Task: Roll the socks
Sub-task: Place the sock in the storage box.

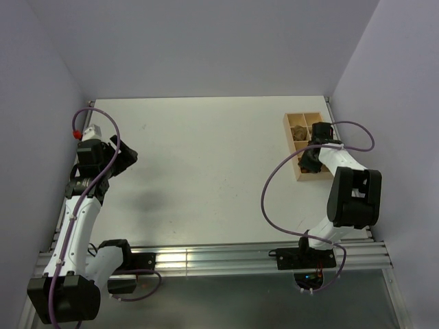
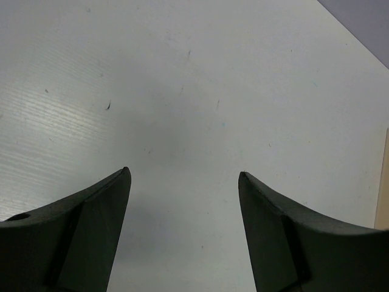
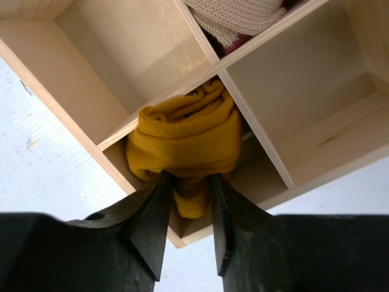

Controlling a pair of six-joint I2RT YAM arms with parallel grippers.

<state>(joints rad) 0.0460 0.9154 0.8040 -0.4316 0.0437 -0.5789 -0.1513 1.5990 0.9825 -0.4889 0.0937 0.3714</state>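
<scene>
My right tool [image 3: 189, 177] is closed on a hanging fold of the mustard sock [image 3: 185, 137], which sits as a loose, fat roll in a near compartment of the wooden divider box [image 3: 140, 55]. My left tool [image 2: 184, 173] hangs open and empty over the bare tabletop [image 2: 182, 91], well away. If I back off without fully letting go, I expect the soft, clingy knit to drag with my hard, tapered fingers, so the roll uncoils or comes out. The thin, smooth pale-wood partitions look light enough for the box to slide along too, disturbing the cream ribbed bundle [image 3: 234, 15] next door.
</scene>
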